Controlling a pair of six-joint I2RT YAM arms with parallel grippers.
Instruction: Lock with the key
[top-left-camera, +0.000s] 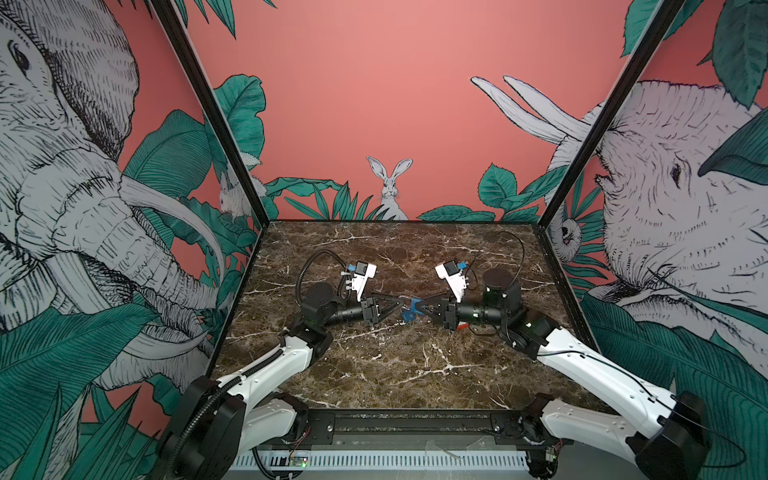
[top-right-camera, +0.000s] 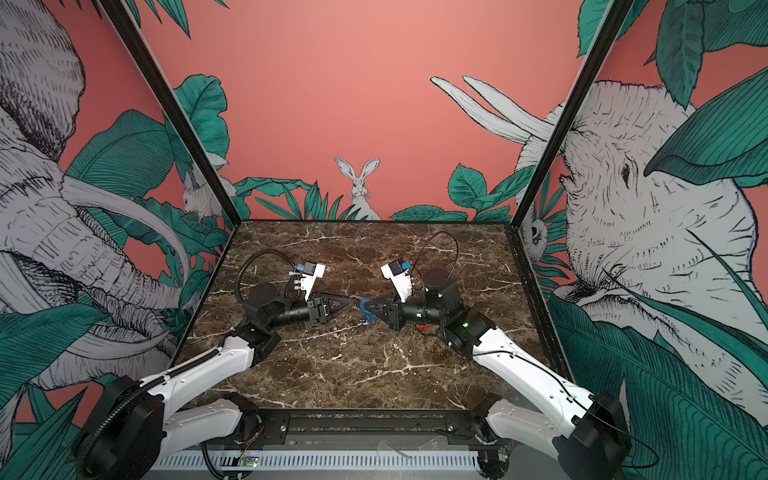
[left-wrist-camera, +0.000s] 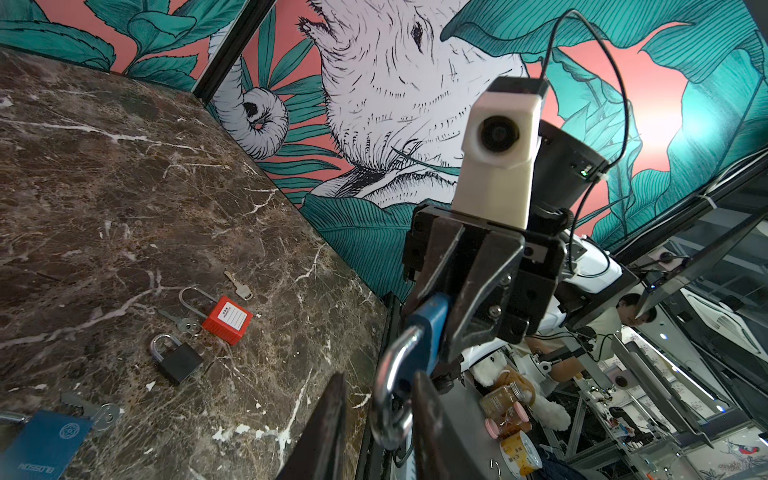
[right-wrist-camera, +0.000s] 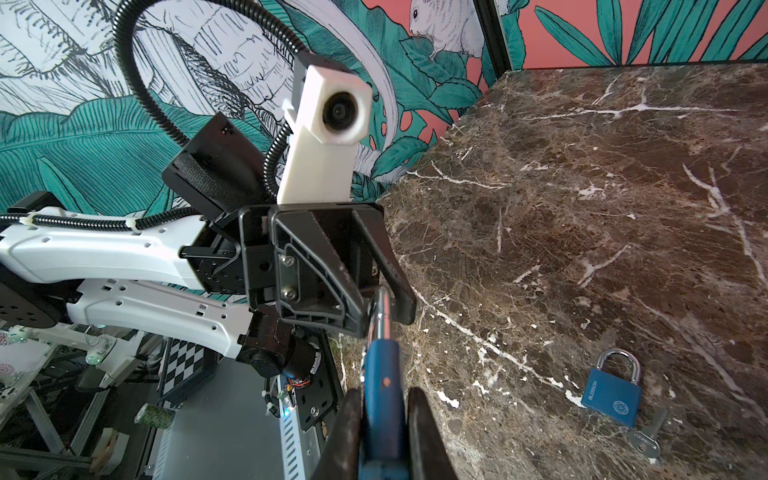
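While the right end effector (right-wrist-camera: 384, 401) is pinching the blue padlock (right-wrist-camera: 382, 370) by its body above the tabletop (right-wrist-camera: 582, 208), the left end effector (right-wrist-camera: 381, 306), just beyond, is straddling the shackle (right-wrist-camera: 379, 328) — jaws slightly spread, gap on one side.

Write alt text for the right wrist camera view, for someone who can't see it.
The right gripper clamps a blue padlock by its body, and the left gripper, facing it, has a finger on either side of the silver shackle. A second blue padlock and a key lie on the brown marble table beyond.
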